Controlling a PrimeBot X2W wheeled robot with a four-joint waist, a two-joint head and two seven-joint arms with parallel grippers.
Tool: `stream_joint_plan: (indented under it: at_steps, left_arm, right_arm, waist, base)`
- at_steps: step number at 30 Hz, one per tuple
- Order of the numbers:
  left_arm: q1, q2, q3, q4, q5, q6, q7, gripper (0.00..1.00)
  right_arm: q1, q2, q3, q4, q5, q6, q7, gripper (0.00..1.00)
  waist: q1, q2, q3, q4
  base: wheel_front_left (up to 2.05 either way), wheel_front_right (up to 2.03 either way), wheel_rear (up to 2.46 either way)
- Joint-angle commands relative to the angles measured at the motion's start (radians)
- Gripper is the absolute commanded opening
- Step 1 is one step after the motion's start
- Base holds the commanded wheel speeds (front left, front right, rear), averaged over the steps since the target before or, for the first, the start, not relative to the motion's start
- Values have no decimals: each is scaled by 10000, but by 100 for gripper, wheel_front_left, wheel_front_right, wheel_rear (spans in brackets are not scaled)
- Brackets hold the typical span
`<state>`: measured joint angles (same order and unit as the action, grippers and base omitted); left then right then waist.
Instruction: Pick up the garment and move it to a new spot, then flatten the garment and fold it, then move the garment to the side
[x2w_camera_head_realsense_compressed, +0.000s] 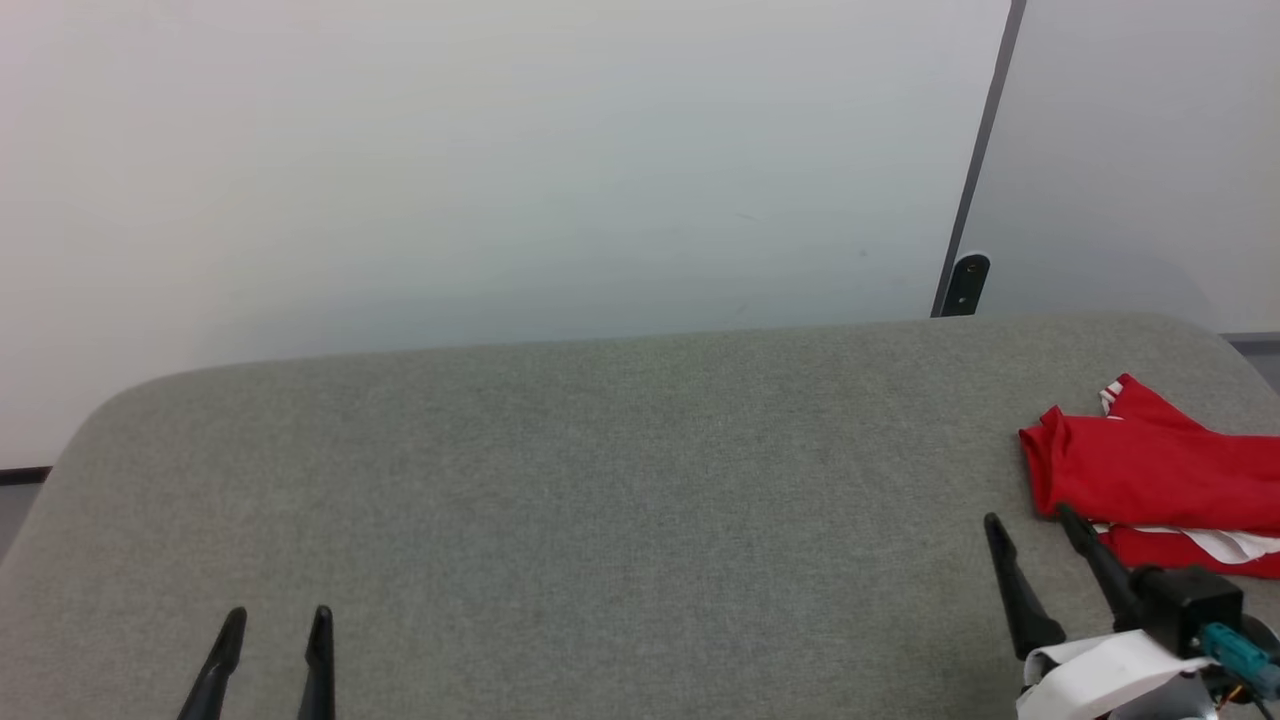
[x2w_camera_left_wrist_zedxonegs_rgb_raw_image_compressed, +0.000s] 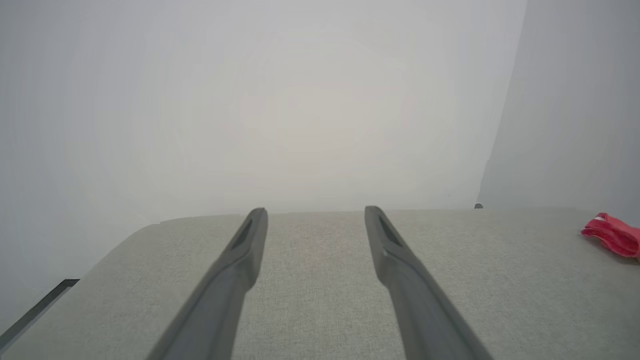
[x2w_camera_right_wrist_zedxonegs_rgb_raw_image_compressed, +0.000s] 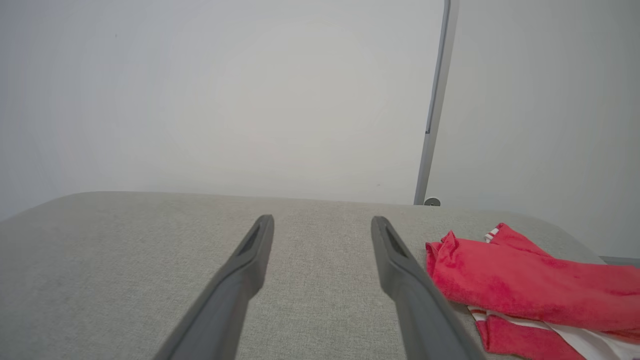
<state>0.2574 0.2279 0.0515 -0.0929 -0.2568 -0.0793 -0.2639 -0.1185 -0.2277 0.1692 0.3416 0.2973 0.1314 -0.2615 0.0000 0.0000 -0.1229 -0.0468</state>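
Observation:
The garment (x2w_camera_head_realsense_compressed: 1150, 475) is a red shirt with white trim, lying crumpled in a heap at the right end of the grey fabric table (x2w_camera_head_realsense_compressed: 600, 480). My right gripper (x2w_camera_head_realsense_compressed: 1030, 520) stands open just left of the heap, its right finger close beside the cloth edge and nothing between the fingers. In the right wrist view the garment (x2w_camera_right_wrist_zedxonegs_rgb_raw_image_compressed: 520, 280) lies right of the open right gripper (x2w_camera_right_wrist_zedxonegs_rgb_raw_image_compressed: 322, 220). My left gripper (x2w_camera_head_realsense_compressed: 278, 615) is open at the lower left, far from the shirt. The left wrist view has the garment (x2w_camera_left_wrist_zedxonegs_rgb_raw_image_compressed: 612, 235) small at the far right, and the left gripper (x2w_camera_left_wrist_zedxonegs_rgb_raw_image_compressed: 315, 211) open.
A pale wall rises behind the table. A dark vertical strip (x2w_camera_head_realsense_compressed: 985, 150) with a small black bracket (x2w_camera_head_realsense_compressed: 968, 283) stands at the back right. The table's corners are rounded; its broad middle is bare grey fabric.

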Motion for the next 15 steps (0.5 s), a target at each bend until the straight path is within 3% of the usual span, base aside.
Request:
stream_joint_plan:
  at_steps: [1,15]
  left_arm:
    - [101,-71,79,42,-106,-91,3,100]
    - [87,-218,608,540,-734,-476,3,100]
  right_arm:
    - [96,-46,-115,-72,-60,-17,-42,100]
    - [82,14,-205,-24,-173,-17,-42,100]
  waist:
    - [0,0,-10,-8]
    - [0,0,-118,-136]
  base:
    - [0,0,0]
    - [0,0,0]
